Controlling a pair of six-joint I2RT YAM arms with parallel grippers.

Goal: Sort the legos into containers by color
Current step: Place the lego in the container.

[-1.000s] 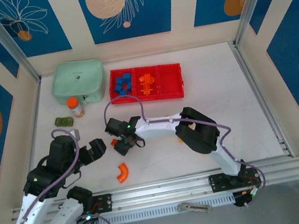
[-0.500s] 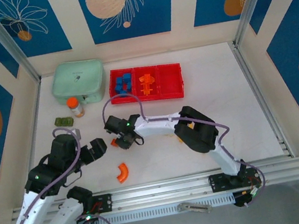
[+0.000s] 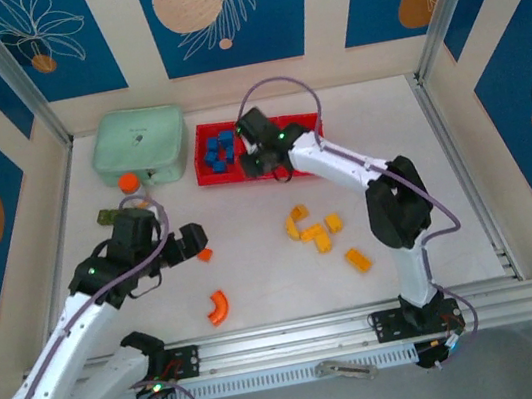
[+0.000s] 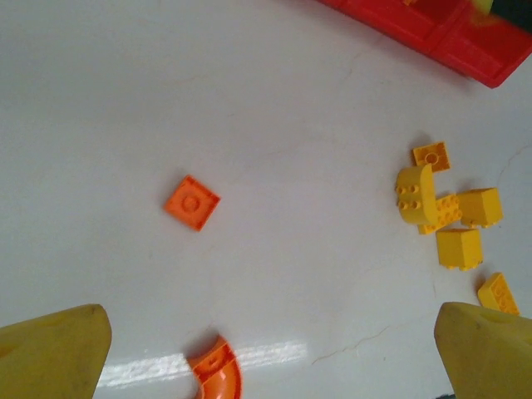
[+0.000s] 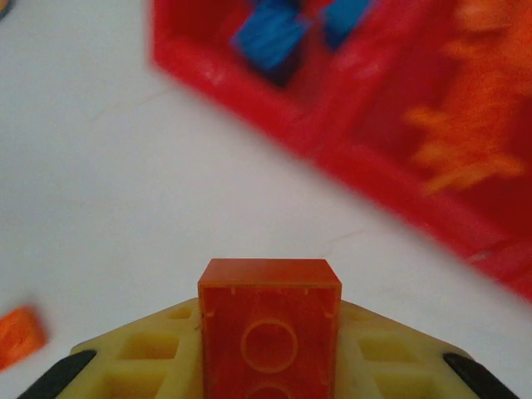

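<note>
Since the right gripper [image 3: 261, 152] is clamped on the orange brick [image 5: 270, 320], the drop turns on where that brick sits relative to the orange section of the red tray [image 3: 308, 144].

- Position: in the top view the right gripper hangs over the tray's left-middle part, just beside the blue bricks [image 3: 221, 150] in the left compartment.
- Direction: in the right wrist view the middle compartment [image 5: 416, 91], with blurred orange pieces in it, lies ahead and to the right of the held brick. The blue section lies ahead and slightly left.
- Judgement: the release point should shift right, away from the divider, or the brick could land among the blue.
- Brick attitude: hollow underside toward the wrist camera, pinched on its two sides by the yellow pads. One underside ring shows whole and a second is cut by the frame edge, so its long axis appears to run along the fingers, pointing toward the tray. True length cannot be told.
- Nearer arm: the right, at the tray.

The left gripper [image 3: 188, 244] stands wide open and empty, well apart from the tray. It hangs well above the table, with a flat orange plate [image 4: 192, 202] ahead of it and a curved orange piece [image 4: 218, 376] nearer between its fingers. Yellow bricks [image 4: 440, 212] lie loose to its right.
</note>
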